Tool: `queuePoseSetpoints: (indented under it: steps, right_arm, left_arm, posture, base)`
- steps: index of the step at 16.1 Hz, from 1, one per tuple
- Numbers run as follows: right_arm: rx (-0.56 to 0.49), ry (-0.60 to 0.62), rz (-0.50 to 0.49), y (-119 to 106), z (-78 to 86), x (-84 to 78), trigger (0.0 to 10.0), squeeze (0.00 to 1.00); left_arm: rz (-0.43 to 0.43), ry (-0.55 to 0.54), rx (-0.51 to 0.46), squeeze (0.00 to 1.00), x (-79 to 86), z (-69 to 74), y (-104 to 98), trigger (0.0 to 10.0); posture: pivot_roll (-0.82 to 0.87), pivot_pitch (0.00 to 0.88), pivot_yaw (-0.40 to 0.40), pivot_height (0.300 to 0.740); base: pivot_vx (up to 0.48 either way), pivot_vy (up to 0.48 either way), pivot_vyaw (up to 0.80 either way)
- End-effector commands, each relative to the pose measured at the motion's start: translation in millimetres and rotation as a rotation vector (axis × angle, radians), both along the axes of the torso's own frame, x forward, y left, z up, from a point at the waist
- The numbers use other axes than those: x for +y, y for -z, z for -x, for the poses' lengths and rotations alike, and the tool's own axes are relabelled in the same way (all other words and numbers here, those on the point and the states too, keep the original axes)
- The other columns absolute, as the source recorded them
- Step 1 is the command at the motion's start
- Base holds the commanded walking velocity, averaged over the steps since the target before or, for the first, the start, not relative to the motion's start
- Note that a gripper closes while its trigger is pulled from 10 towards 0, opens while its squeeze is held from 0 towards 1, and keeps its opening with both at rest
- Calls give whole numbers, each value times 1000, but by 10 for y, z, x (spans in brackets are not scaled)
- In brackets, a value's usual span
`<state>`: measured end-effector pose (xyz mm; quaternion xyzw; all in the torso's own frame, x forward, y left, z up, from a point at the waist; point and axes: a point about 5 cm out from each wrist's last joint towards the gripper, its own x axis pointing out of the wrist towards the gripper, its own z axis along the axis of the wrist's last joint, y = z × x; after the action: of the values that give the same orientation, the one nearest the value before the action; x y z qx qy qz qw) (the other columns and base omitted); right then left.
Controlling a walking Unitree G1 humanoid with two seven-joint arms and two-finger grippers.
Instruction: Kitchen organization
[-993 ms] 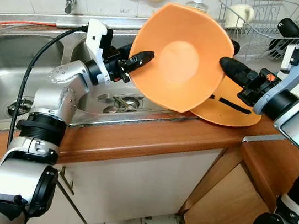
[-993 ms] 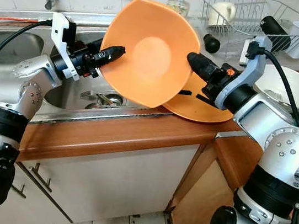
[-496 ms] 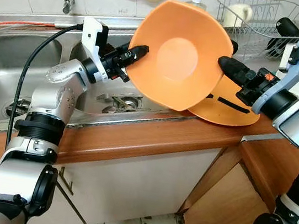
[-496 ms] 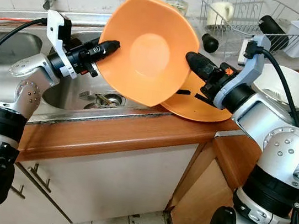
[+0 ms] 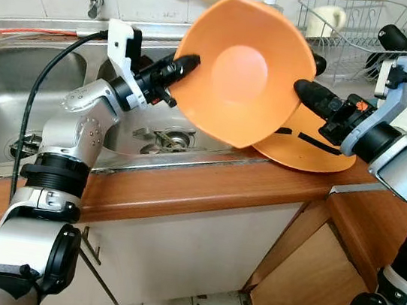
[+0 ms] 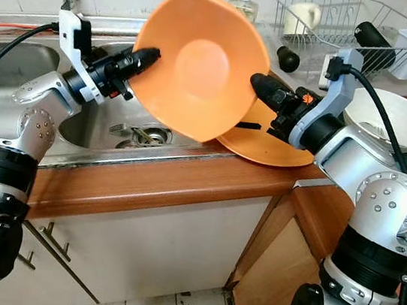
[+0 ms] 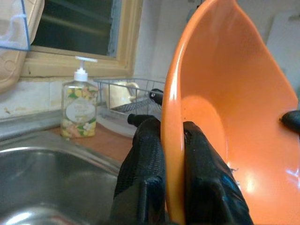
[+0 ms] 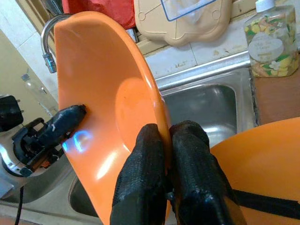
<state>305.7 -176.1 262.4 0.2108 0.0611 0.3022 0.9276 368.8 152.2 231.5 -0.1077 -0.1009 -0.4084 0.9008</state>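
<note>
I've got the orange bowl (image 5: 241,71) tipped up above the sink (image 5: 15,88) edge, left gripper (image 5: 179,64) and right gripper (image 5: 303,89) each pinching its rim, mid-carry, and next I judge it needs a level set-down.

Orange bowl (image 5: 243,59) raised slightly (tilted more upright).

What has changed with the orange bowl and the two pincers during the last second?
The orange bowl, pinched at opposite rims by the left pincer and right pincer, has risen slightly and tipped more upright over the sink. The left wrist lifted with it. Both grips stayed shut. The orange plate on the counter and the dish rack stayed as they were.
</note>
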Motion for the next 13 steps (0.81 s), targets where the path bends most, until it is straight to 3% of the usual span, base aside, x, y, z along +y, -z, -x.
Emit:
queuePoseSetpoints:
  steps: [1, 2, 3, 6, 7, 9, 11, 13]
  right_arm:
    - [-69, -14, -8, -141, 1, 40, 10000, 0]
    - [-70, -13, -10, -147, -3, 39, 10000, 647]
    - [-80, -15, -12, -170, -5, 39, 10000, 1000]
    - [-112, -25, 19, -208, 0, 67, 10000, 1000]
    - [-131, -37, 55, -214, 18, 100, 10000, 0]
    - [-133, -42, 110, -187, 26, 120, 10000, 0]
    - [-135, -48, 227, -111, 42, 164, 10000, 0]
    - [-210, -77, 406, -10, 82, 335, 10000, 0]
  left_arm:
    - [12, 2, -44, 0, -14, 5, -145, 0]
    - [28, -5, -47, 0, 3, 2, -169, 0]
    - [60, -25, -55, 0, 52, -4, -225, 0]
    - [106, -84, -60, 0, 151, -23, -287, 0]
    - [115, -153, -54, 0, 248, -38, -267, 0]
    - [117, -217, -42, 0, 320, -57, -235, 0]
    - [86, -330, -16, 0, 422, -99, -178, 0]
    - [-68, -523, 48, 0, 546, -170, -4, 0]
  posture:
    - [-47, 0, 62, 740]
    - [-46, 0, 60, 740]
    - [-46, 0, 60, 740]
    - [-44, 0, 56, 740]
    - [-44, 0, 56, 740]
    - [-45, 0, 55, 740]
    - [-45, 0, 55, 740]
    - [-45, 0, 55, 740]
  base:
    - [0, 0, 0]
    - [0, 0, 0]
    - [0, 0, 0]
    - [0, 0, 0]
    - [0, 0, 0]
    - [0, 0, 0]
    - [0, 0, 0]
    - [0, 0, 0]
